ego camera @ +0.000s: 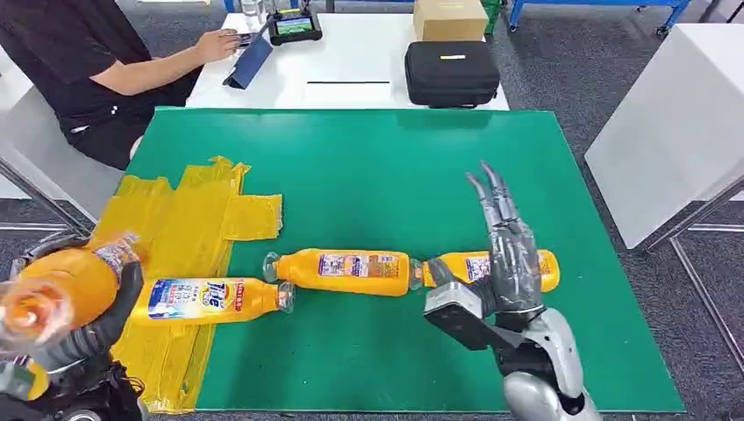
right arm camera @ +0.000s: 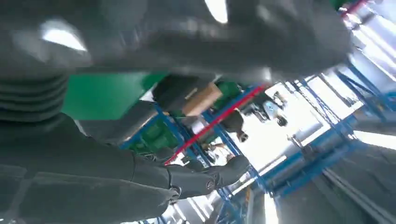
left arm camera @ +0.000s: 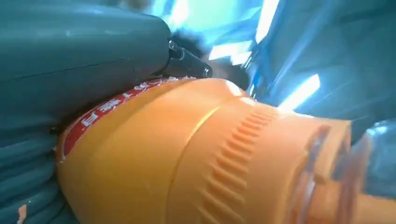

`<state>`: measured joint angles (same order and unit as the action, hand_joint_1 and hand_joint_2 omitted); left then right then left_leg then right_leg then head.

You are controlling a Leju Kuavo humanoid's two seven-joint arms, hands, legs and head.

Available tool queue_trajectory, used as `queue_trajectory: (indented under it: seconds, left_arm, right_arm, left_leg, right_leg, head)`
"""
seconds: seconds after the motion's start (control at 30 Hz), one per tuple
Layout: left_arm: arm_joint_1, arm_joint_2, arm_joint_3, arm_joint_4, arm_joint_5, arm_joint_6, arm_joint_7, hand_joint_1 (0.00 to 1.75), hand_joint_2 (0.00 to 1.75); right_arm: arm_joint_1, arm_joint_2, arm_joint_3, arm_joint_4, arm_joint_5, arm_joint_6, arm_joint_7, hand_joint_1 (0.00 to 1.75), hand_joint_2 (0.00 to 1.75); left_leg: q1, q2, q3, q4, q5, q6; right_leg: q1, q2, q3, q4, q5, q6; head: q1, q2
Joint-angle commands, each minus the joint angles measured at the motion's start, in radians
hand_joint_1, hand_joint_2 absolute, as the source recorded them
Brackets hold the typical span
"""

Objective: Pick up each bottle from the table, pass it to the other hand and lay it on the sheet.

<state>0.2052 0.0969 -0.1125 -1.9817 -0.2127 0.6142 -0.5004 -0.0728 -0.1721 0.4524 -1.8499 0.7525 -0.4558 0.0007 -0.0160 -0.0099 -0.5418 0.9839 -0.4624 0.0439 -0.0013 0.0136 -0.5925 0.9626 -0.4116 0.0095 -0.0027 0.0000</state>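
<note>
We see the left robot hand (ego camera: 92, 329) gripping an orange bottle (ego camera: 61, 285); the right robot hand (ego camera: 504, 263), fingers spread and holding nothing, hovers over another bottle (ego camera: 478, 267) on the counter (ego camera: 377, 175).

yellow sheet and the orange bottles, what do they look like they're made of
Yellow sheet: looks like thin plastic film, glossy; it lies creased and crinkled with ragged edges. Orange bottles, such as the one mid-mat: apparently rigid plastic with printed labels and a pale cap end. The one the left hand holds shows moulded ribs in the left wrist view.
</note>
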Motion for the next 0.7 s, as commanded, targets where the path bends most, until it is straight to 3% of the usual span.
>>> queue_trajectory:
  seconds: [0.03, 0.13, 0.23, 0.4, 0.43, 0.57, 0.7]
  left_arm:
    - [-0.032, 0.139, -0.016, 0.299, -0.388, 0.018, 0.125, 1.75, 1.75]
    - [-0.056, 0.190, -0.079, 0.337, -0.589, -0.018, 0.228, 1.75, 1.75]
    - [-0.110, 0.241, -0.164, 0.444, -0.766, -0.043, 0.321, 1.75, 1.75]
    - [-0.147, 0.253, -0.226, 0.515, -0.839, -0.085, 0.377, 1.75, 1.75]
    - [-0.161, 0.248, -0.240, 0.529, -0.852, -0.098, 0.383, 1.75, 1.75]
    - [-0.266, 0.213, -0.299, 0.627, -0.941, -0.135, 0.423, 1.75, 1.75]
    - [-0.318, 0.195, -0.318, 0.680, -0.981, -0.155, 0.449, 1.75, 1.75]
  right_arm:
    - [0.089, -0.128, -0.105, -0.135, -0.188, 0.027, -0.056, 0.00, 0.00]
    - [0.117, -0.144, -0.096, -0.142, -0.167, 0.038, -0.047, 0.00, 0.00]
    - [0.185, -0.137, -0.111, -0.162, -0.120, 0.042, -0.054, 0.00, 0.00]
    - [0.199, -0.147, -0.100, -0.158, -0.180, 0.070, -0.070, 0.00, 0.00]
    - [0.199, -0.160, -0.093, -0.153, -0.211, 0.090, -0.078, 0.00, 1.75]
    - [0.178, -0.205, -0.073, -0.114, -0.255, 0.093, -0.147, 0.00, 1.75]
    - [0.172, -0.220, -0.065, -0.123, -0.250, 0.104, -0.140, 0.00, 1.75]
  left_leg:
    - [0.000, -0.005, 0.005, -0.003, 0.000, -0.003]
    - [0.001, 0.001, 0.006, -0.001, -0.001, -0.004]
    - [0.000, -0.004, 0.005, -0.003, 0.001, -0.003]
    - [0.001, -0.002, 0.004, -0.002, 0.000, -0.002]
    - [0.002, -0.002, 0.009, -0.002, -0.002, -0.005]
    - [0.001, -0.003, 0.006, -0.002, 0.000, -0.003]
    - [0.000, -0.005, 0.005, -0.002, 0.001, -0.003]
  right_leg:
    - [0.000, -0.006, 0.007, -0.002, -0.002, 0.000]
    - [0.001, -0.002, 0.006, -0.001, -0.001, 0.000]
    - [0.000, -0.006, 0.006, -0.002, -0.001, 0.000]
    - [0.000, -0.003, 0.004, -0.001, -0.001, 0.000]
    - [0.002, -0.005, 0.009, -0.002, -0.003, 0.000]
    - [0.001, -0.005, 0.007, -0.001, -0.001, 0.001]
    - [0.000, -0.007, 0.007, -0.001, -0.001, 0.001]
  head:
    - [0.000, 0.000]
    - [0.000, 0.000]
    - [0.000, 0.000]
    - [0.000, 0.000]
    - [-0.001, 0.000]
    - [0.000, 0.000]
    - [0.000, 0.000]
